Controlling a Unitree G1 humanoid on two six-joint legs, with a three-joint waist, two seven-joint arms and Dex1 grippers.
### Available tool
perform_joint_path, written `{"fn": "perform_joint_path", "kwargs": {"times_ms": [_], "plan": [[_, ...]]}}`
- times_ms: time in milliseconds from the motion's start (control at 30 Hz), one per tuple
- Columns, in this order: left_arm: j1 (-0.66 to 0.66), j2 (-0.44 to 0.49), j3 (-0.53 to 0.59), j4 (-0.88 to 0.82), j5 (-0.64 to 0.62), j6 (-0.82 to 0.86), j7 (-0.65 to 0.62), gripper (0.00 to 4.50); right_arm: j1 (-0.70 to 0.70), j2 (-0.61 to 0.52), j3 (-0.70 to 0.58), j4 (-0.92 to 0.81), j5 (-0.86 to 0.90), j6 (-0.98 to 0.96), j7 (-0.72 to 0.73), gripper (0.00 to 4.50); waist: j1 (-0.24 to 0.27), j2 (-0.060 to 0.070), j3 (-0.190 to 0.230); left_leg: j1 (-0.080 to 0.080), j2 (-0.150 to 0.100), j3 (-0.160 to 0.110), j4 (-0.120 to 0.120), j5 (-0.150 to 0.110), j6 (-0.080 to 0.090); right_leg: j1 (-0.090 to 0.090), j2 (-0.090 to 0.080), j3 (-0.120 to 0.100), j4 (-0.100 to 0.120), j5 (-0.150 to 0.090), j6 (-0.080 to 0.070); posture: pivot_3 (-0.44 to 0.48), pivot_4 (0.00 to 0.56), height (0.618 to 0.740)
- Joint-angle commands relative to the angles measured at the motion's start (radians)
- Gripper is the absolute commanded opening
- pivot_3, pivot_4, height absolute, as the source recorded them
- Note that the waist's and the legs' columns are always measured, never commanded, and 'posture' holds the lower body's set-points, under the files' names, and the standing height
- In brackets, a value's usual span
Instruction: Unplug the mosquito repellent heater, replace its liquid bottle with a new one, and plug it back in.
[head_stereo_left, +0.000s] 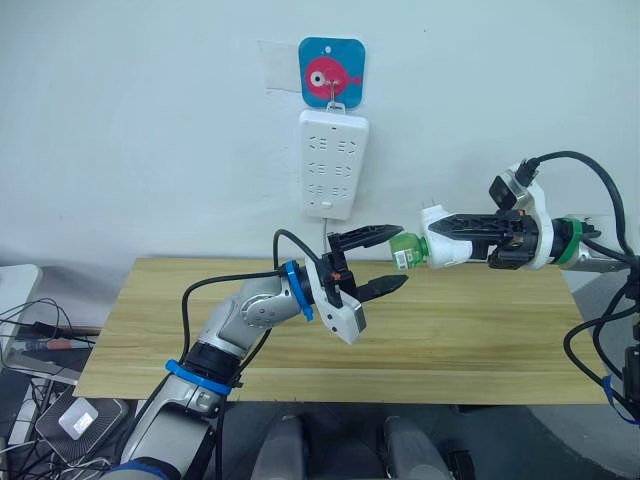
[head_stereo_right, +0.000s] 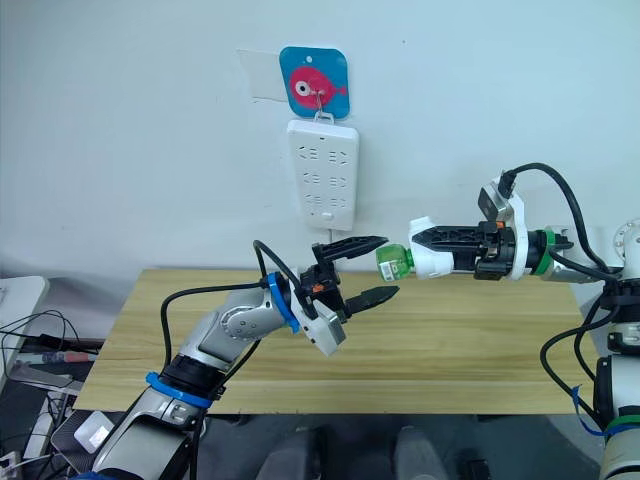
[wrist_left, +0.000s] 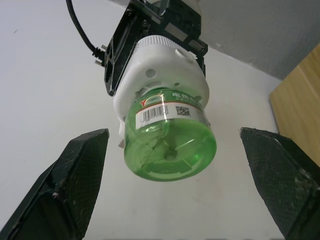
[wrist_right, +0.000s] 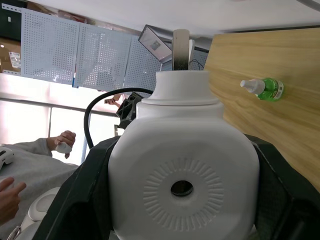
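Note:
My right gripper (head_stereo_left: 442, 243) is shut on the white mosquito repellent heater (head_stereo_left: 447, 250) and holds it in the air above the table, away from the wall. Its two prongs (head_stereo_left: 428, 208) point toward the wall. A green liquid bottle (head_stereo_left: 407, 250) is still fitted to the heater and sticks out toward my left gripper (head_stereo_left: 385, 262). That gripper is open, one finger above and one below the bottle's end, touching nothing. The left wrist view shows the bottle's base (wrist_left: 170, 145) between the open fingers (wrist_left: 75, 175). Another green bottle with a white cap (wrist_right: 264, 88) lies on the table.
A long white power strip (head_stereo_left: 333, 165) hangs on the wall under a blue fish hook (head_stereo_left: 331, 70). The wooden table (head_stereo_left: 480, 350) lies below both arms. A person's hands (wrist_right: 62, 141) show far off in the right wrist view. Cables trail at both sides.

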Motion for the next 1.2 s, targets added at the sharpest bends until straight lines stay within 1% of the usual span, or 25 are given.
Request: {"fn": "perform_joint_path", "kwargs": {"times_ms": [33, 200, 300, 333, 400, 500, 567, 600, 633, 667, 700, 733, 800, 867, 900, 933, 967, 1033, 1100, 1200], "plan": [[-0.032, -0.006, -0.008, 0.002, 0.009, -0.023, 0.043, 4.48, 0.004, -0.018, -0.008, -0.044, 0.071, -0.009, -0.007, 3.00, 0.000, 0.000, 0.000, 0.000, 0.000, 0.000, 0.000, 0.000, 0.000, 0.000, 0.000, 0.000, 0.000, 0.000, 0.000, -0.106, 0.171, 0.740], [-0.054, -0.003, -0.025, 0.013, 0.016, -0.034, 0.060, 4.48, 0.021, -0.026, 0.007, -0.061, 0.116, -0.035, -0.032, 3.00, 0.000, 0.000, 0.000, 0.000, 0.000, -0.001, 0.000, 0.000, 0.000, 0.000, 0.000, -0.001, 0.000, 0.000, 0.000, -0.108, 0.167, 0.740], [-0.055, -0.003, -0.033, 0.008, 0.013, -0.044, 0.066, 3.96, 0.030, -0.034, 0.015, -0.075, 0.137, -0.051, -0.042, 3.00, 0.000, 0.000, 0.000, 0.000, 0.000, -0.001, 0.000, 0.000, 0.000, 0.000, 0.000, -0.001, 0.000, 0.000, 0.000, -0.108, 0.167, 0.740], [-0.057, -0.002, -0.035, 0.010, 0.011, -0.047, 0.067, 3.72, 0.030, -0.034, 0.018, -0.073, 0.141, -0.055, -0.046, 3.00, -0.001, 0.000, 0.000, 0.000, 0.000, -0.001, 0.000, 0.000, 0.000, 0.000, 0.000, -0.001, 0.000, 0.000, 0.000, -0.112, 0.166, 0.740], [-0.058, -0.002, -0.041, 0.010, 0.002, -0.048, 0.063, 3.09, 0.032, -0.037, 0.024, -0.074, 0.154, -0.066, -0.053, 3.00, -0.001, 0.000, 0.000, 0.000, 0.000, -0.001, 0.000, 0.000, 0.000, 0.000, 0.000, -0.001, 0.000, 0.000, 0.000, -0.112, 0.166, 0.740], [-0.060, 0.001, -0.047, 0.008, -0.007, -0.049, 0.062, 2.31, 0.039, -0.044, 0.032, -0.080, 0.172, -0.075, -0.062, 3.00, -0.001, 0.000, 0.000, 0.000, 0.000, -0.001, 0.000, 0.000, 0.000, 0.000, 0.000, -0.001, 0.000, 0.000, 0.000, -0.114, 0.167, 0.740], [-0.057, 0.002, -0.049, 0.011, -0.027, -0.042, 0.054, 2.29, 0.042, -0.048, 0.034, -0.083, 0.175, -0.077, -0.061, 3.00, -0.001, 0.000, 0.000, 0.000, 0.000, -0.001, 0.000, 0.000, 0.000, 0.000, 0.000, -0.001, 0.000, 0.000, 0.000, -0.114, 0.167, 0.740], [-0.053, -0.001, -0.055, 0.018, -0.072, -0.018, 0.029, 2.29, 0.043, -0.049, 0.036, -0.084, 0.175, -0.078, -0.060, 3.00, -0.002, 0.000, 0.000, 0.000, 0.000, -0.001, 0.000, 0.000, 0.000, 0.000, 0.000, -0.001, 0.000, 0.000, 0.000, -0.114, 0.169, 0.740], [-0.048, -0.005, -0.067, 0.024, -0.132, 0.011, -0.007, 2.29, 0.043, -0.051, 0.037, -0.085, 0.175, -0.080, -0.059, 3.00, -0.001, 0.000, 0.000, 0.000, 0.000, -0.001, 0.000, 0.000, 0.000, 0.000, 0.000, -0.001, 0.000, 0.000, 0.000, -0.115, 0.170, 0.740], [-0.036, -0.011, -0.087, 0.020, -0.220, 0.065, -0.068, 2.29, 0.044, -0.054, 0.039, -0.087, 0.175, -0.081, -0.058, 3.00, -0.002, 0.000, 0.000, 0.000, 0.000, -0.001, 0.000, 0.000, 0.000, 0.000, 0.000, -0.001, 0.000, 0.000, 0.000, -0.115, 0.170, 0.740], [-0.014, -0.021, -0.110, -0.009, -0.356, 0.158, -0.153, 2.29, 0.045, -0.057, 0.040, -0.091, 0.174, -0.081, -0.056, 3.00, -0.002, 0.000, 0.000, 0.000, 0.000, -0.001, 0.000, 0.000, 0.000, 0.000, 0.000, -0.001, 0.000, 0.000, 0.000, -0.114, 0.171, 0.740], [0.015, -0.032, -0.128, -0.071, -0.522, 0.315, -0.245, 2.29, 0.046, -0.061, 0.040, -0.093, 0.170, -0.081, -0.054, 3.00, -0.002, 0.000, 0.000, 0.000, 0.000, -0.001, 0.000, 0.000, 0.000, 0.000, 0.000, -0.001, 0.000, 0.000, 0.000, -0.115, 0.172, 0.740], [0.047, -0.029, -0.136, -0.214, -0.805, 0.615, -0.371, 2.29, 0.051, -0.072, 0.038, -0.101, 0.148, -0.071, -0.038, 3.00, -0.008, 0.000, 0.000, 0.000, 0.000, -0.001, 0.000, 0.000, 0.000, 0.000, 0.000, -0.001, 0.000, 0.000, 0.000, -0.116, 0.174, 0.740], [0.045, -0.002, -0.112, -0.325, -0.997, 0.863, -0.427, 2.29, 0.059, -0.085, 0.035, -0.111, 0.124, -0.055, -0.018, 3.00, -0.013, 0.000, 0.000, -0.002, 0.001, -0.003, 0.000, 0.000, 0.000, -0.001, 0.001, -0.002, 0.000, 0.000, 0.000, -0.118, 0.178, 0.740], [0.038, 0.019, -0.100, -0.367, -1.071, 0.971, -0.454, 2.29, 0.065, -0.092, 0.034, -0.119, 0.109, -0.045, -0.006, 3.00, -0.016, 0.000, 0.000, -0.002, 0.001, -0.004, 0.001, 0.000, 0.000, -0.001, 0.001, -0.003, 0.000, 0.000, 0.000, -0.117, 0.179, 0.740], [0.032, 0.037, -0.081, -0.404, -1.174, 1.101, -0.460, 2.29, 0.071, -0.096, 0.032, -0.130, 0.095, -0.038, 0.006, 3.00, -0.019, 0.001, 0.000, -0.002, 0.001, -0.005, 0.001, 0.000, 0.000, 0.000, 0.002, -0.004, 0.000, 0.000, 0.000, -0.117, 0.180, 0.740], [0.022, 0.048, -0.050, -0.429, -1.312, 1.244, -0.442, 2.29, 0.074, -0.099, 0.033, -0.132, 0.092, -0.036, 0.013, 3.00, -0.023, 0.001, 0.000, -0.002, 0.001, -0.005, 0.001, 0.000, 0.000, 0.000, 0.002, -0.004, 0.001, 0.000, 0.000, -0.116, 0.180, 0.740], [0.009, 0.054, 0.009, -0.441, -1.525, 1.451, -0.401, 2.29, 0.074, -0.100, 0.036, -0.136, 0.087, -0.036, 0.024, 3.00, -0.028, 0.001, 0.000, -0.002, 0.002, -0.006, 0.001, 0.000, 0.000, 0.000, 0.002, -0.004, 0.001, 0.000, 0.000, -0.116, 0.181, 0.740], [0.003, 0.058, 0.059, -0.419, -1.719, 1.616, -0.369, 2.29, 0.074, -0.103, 0.040, -0.144, 0.085, -0.034, 0.037, 3.00, -0.032, 0.000, 0.000, -0.001, 0.001, -0.006, 0.002, 0.000, 0.000, 0.001, 0.003, -0.004, 0.001, 0.000, 0.000, -0.116, 0.182, 0.740], [0.016, 0.057, 0.107, -0.380, -1.874, 1.796, -0.337, 2.29, 0.074, -0.115, 0.045, -0.157, 0.087, -0.031, 0.055, 3.00, -0.036, 0.000, 0.000, -0.001, 0.002, -0.006, 0.002, 0.000, 0.000, 0.001, 0.004, -0.004, 0.001, 0.000, 0.000, -0.120, 0.181, 0.740]]}}
